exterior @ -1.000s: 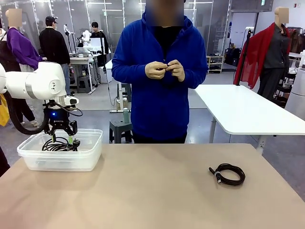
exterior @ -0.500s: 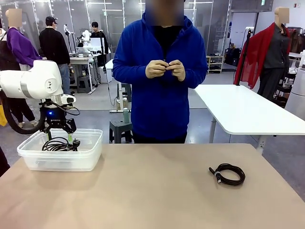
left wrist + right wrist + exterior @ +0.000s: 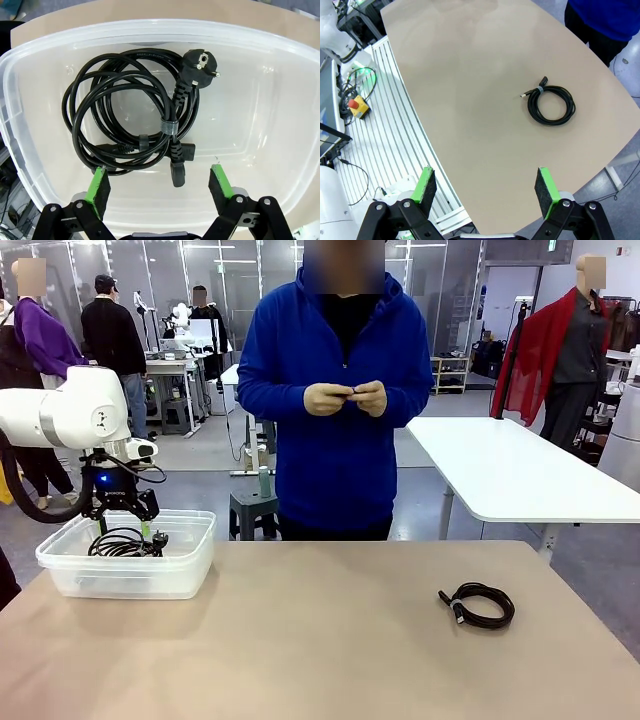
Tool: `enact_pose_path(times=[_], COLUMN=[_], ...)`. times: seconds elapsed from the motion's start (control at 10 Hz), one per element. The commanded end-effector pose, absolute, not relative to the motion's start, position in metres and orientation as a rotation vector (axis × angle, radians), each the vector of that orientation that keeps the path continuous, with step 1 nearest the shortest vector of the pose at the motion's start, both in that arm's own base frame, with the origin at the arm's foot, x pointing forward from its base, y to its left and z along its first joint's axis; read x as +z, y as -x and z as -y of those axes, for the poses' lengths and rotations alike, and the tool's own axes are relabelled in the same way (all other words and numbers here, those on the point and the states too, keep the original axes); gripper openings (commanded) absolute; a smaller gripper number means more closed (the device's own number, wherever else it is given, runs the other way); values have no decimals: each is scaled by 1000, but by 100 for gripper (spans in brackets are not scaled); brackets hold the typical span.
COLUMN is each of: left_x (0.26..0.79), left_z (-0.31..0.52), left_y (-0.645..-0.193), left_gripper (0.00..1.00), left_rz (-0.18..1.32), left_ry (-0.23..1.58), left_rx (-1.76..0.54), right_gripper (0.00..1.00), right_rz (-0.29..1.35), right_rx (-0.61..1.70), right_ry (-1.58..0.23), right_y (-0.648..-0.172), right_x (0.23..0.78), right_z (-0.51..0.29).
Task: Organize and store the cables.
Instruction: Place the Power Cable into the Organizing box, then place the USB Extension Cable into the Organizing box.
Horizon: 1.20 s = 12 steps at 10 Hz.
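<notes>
Black, thick and looped into a loose coil, the power cable (image 3: 125, 120) lies on the floor of a clear plastic bin (image 3: 60, 575) that stands at the left end of the tabletop (image 3: 320, 640), close to its far edge. A grey band (image 3: 169, 126) ties the loops on one side. A round two-pin plug (image 3: 200, 65) rests on top of the coil towards one wall of the bin, and an angled connector (image 3: 179, 167) pokes out of the opposite side. The left end effector (image 3: 125, 528) hangs just over the bin with its green-padded fingers spread wide, holding nothing; in the left wrist view the coil sits ahead of the gap between them, apart from both pads. A slim cable (image 3: 479, 605), wound into a smaller ring with its two connectors sticking out together, lies flat near the right edge of the tabletop, well apart from the bin. The right end effector (image 3: 485, 177) is high above that side of the tabletop, fingers wide and empty. A person (image 3: 335, 460) in a blue hooded top stands at the far edge, both hands (image 3: 345, 398) together at chest height around something small and dark that is too small to make out.
</notes>
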State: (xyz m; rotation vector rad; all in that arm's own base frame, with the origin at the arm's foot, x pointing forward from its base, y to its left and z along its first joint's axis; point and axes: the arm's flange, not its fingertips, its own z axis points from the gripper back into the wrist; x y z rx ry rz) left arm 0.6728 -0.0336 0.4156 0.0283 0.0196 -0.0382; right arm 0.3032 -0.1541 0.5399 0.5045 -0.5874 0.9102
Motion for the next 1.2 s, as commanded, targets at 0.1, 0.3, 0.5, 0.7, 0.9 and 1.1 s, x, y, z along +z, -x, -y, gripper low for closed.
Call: enact_pose_path(times=[0.1, 0.3, 0.5, 0.7, 0.9, 1.1], left_x=[416, 416, 416, 416, 416, 438], left_z=[33, 33, 33, 33, 34, 21], left_y=[-677, -677, -677, -677, -673, -634], left_gripper=[100, 100, 100, 100, 100, 100], left_rz=[-22, -22, -22, -22, -19, 93], left_ry=[-30, -30, -30, -30, -28, 6], left_rx=[-27, -27, -27, -27, -38, -139], right_gripper=[100, 100, 100, 100, 100, 100], right_rz=[599, 599, 599, 599, 599, 594], right_rx=[925, 925, 925, 925, 925, 957], right_ry=[-514, -514, -514, -514, -514, -434], right_y=[-303, -303, -303, -303, -303, -297], right_x=[540, 540, 540, 540, 540, 565], right_z=[155, 155, 155, 155, 155, 144])
